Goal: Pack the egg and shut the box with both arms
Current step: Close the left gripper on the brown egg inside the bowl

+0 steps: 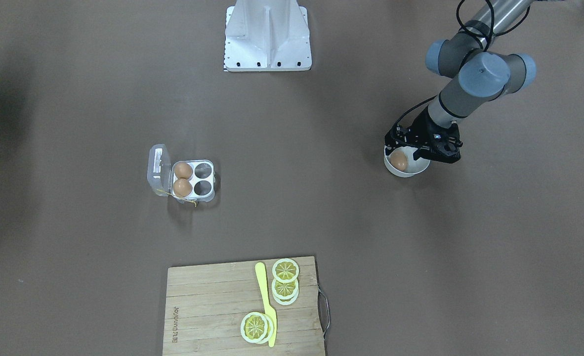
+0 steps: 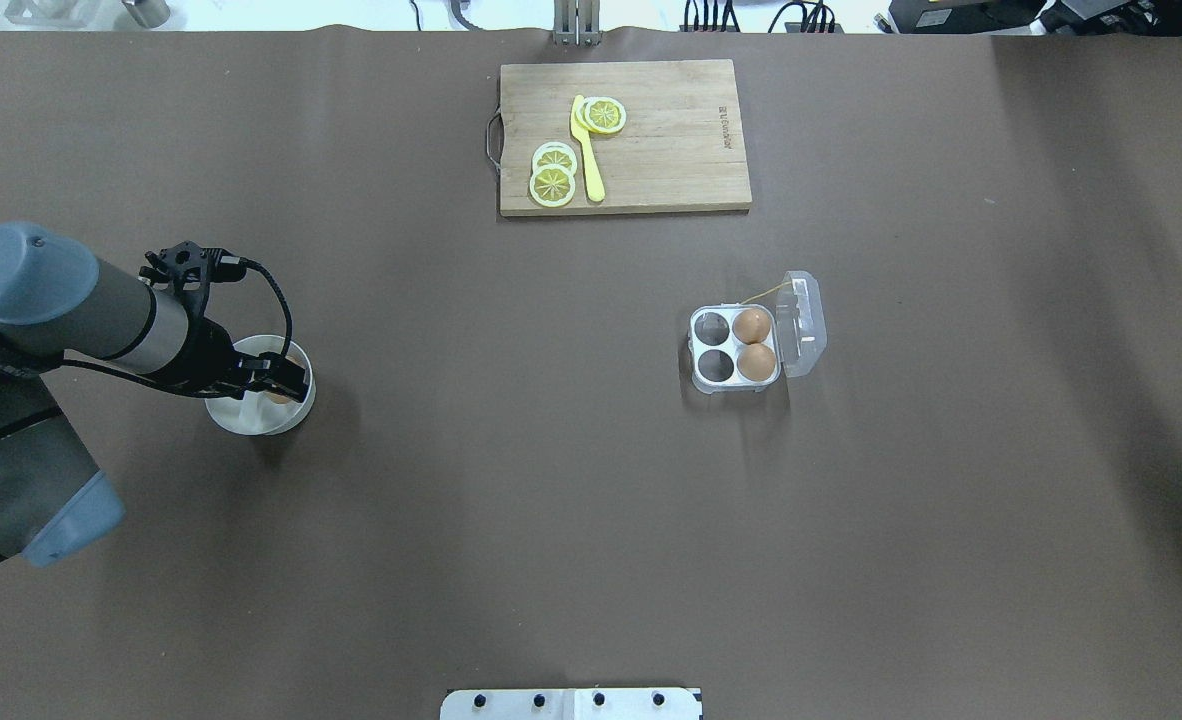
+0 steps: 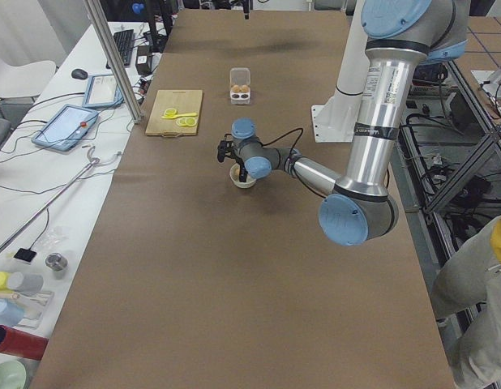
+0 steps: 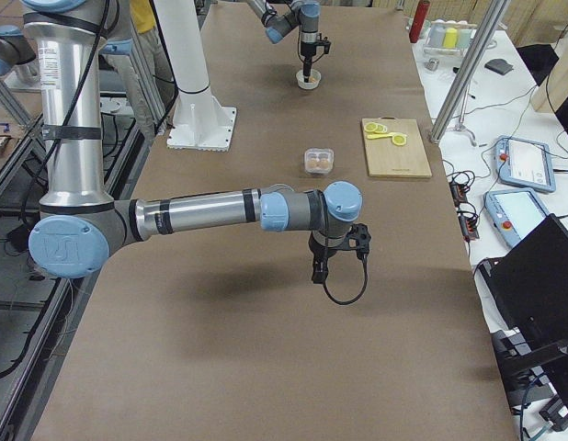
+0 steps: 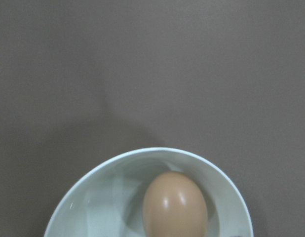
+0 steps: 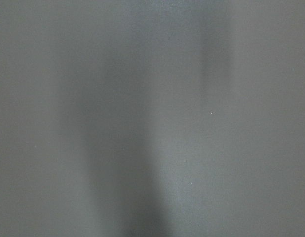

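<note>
The egg [image 1: 398,160] is brown and lies in a white bowl [image 1: 412,173] on the robot's left side of the table; it also shows in the left wrist view [image 5: 174,205]. My left gripper [image 1: 414,154] hangs straight over the bowl with its jaws spread, down at the rim beside the egg. The box [image 1: 212,179] stands open mid-table, lid [image 1: 157,168] folded back, with two brown eggs [image 1: 183,170] in the cells next to the lid and two cells bare. My right gripper [image 4: 319,271] shows only in the exterior right view, low over bare table; its jaws are open.
A wooden cutting board [image 1: 208,306] with lemon slices [image 1: 285,270] and a yellow knife [image 1: 266,301] lies at the far table edge. The white metal stand [image 1: 268,34] is at the robot's base. A person stands beside the table [image 3: 486,308].
</note>
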Robot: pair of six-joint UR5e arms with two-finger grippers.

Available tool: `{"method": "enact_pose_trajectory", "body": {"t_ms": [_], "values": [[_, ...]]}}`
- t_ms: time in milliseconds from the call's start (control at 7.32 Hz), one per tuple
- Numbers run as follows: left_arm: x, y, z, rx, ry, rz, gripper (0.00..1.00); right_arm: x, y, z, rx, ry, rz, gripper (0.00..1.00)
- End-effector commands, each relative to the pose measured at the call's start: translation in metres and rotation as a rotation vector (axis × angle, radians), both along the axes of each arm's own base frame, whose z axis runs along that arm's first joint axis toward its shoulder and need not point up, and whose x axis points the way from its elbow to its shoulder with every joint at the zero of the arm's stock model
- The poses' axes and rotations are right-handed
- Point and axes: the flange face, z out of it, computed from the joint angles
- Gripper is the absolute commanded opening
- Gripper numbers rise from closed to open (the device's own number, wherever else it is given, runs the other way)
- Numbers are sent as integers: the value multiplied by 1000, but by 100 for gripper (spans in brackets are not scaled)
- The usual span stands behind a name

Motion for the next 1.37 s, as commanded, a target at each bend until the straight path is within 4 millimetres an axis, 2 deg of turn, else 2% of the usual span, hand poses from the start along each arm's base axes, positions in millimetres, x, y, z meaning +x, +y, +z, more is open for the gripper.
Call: {"method": "enact_pose_trajectory", "body": {"t_ms": [0, 273, 683, 820, 1229], "values": [[6, -5, 1, -1, -4, 0, 85, 0, 0, 1, 0, 1, 0, 100], [10, -11, 5, 4, -19, -15, 85, 0, 0, 0, -1, -1, -1, 100], [10, -10, 4, 10, -16, -11, 59, 0, 0, 0, -1, -1, -1, 100], [9, -10, 2, 12, -14, -11, 58, 0, 0, 0, -1, -1, -1, 100], [8, -9, 3, 6, -11, -8, 33, 0, 1, 0, -1, -1, 0, 100]]}}
